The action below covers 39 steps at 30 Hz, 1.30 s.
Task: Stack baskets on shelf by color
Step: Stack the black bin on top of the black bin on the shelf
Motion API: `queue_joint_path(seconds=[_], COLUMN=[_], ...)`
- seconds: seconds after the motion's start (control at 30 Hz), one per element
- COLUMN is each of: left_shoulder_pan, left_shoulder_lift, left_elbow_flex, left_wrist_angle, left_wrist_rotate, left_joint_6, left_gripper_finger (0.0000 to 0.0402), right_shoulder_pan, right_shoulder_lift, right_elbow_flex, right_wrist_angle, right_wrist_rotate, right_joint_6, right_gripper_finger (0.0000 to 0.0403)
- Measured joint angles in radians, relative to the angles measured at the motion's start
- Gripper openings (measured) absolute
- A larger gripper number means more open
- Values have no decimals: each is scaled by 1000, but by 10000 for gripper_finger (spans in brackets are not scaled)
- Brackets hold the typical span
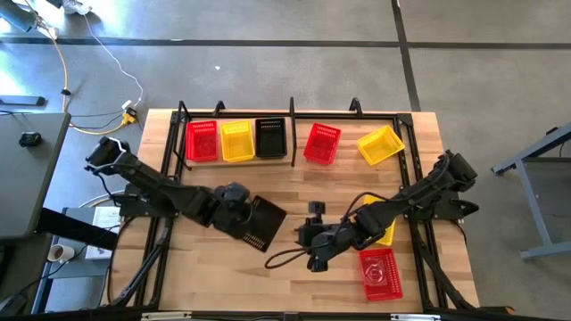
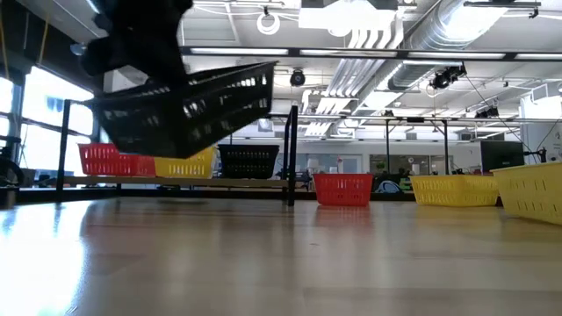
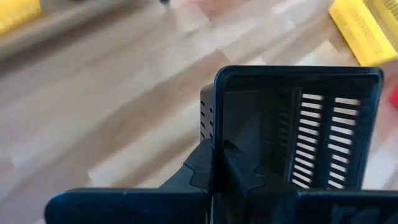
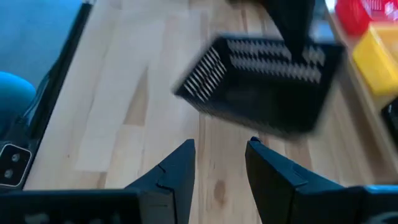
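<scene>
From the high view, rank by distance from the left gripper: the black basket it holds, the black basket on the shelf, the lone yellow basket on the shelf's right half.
1. Held black basket, in the left gripper.
2. Shelf black basket, left half.
3. Yellow basket, far right.

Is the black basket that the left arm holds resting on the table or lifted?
Lifted. In the low view the black basket hangs tilted above the tabletop, gripped by the left end effector.

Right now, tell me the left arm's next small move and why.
Probably carry the black basket toward the shelf and the black basket already there. The left end effector is shut on its rim, and the low view shows it tilted, clear of the table.
</scene>
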Motion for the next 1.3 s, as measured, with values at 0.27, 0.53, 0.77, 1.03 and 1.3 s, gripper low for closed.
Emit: queue_joint_path(seconds=[0.27, 0.53, 0.77, 1.03, 1.3], left_shoulder_pan=[127, 200, 254, 287, 287], left_shoulder_lift=[0, 0, 1, 1, 1], left_elbow_flex=[0, 0, 0, 0, 0], left_wrist_angle=[159, 367, 415, 446, 559], left_wrist_rotate=[19, 31, 30, -61, -115], left_joint_6=[176, 286, 300, 277, 347], left_gripper_finger=[5, 5, 5, 5, 5], right_shoulder_pan=[-14, -44, -85, -145, -176], right_shoulder_lift=[0, 0, 0, 0, 0], right_elbow_flex=[0, 0, 0, 0, 0], right_wrist_angle=[79, 81, 80, 41, -42], right_wrist_rotate=[-1, -3, -11, -44, -29], right_joint_6=[-209, -306, -373, -395, -387], right_gripper_finger=[129, 129, 129, 129, 129])
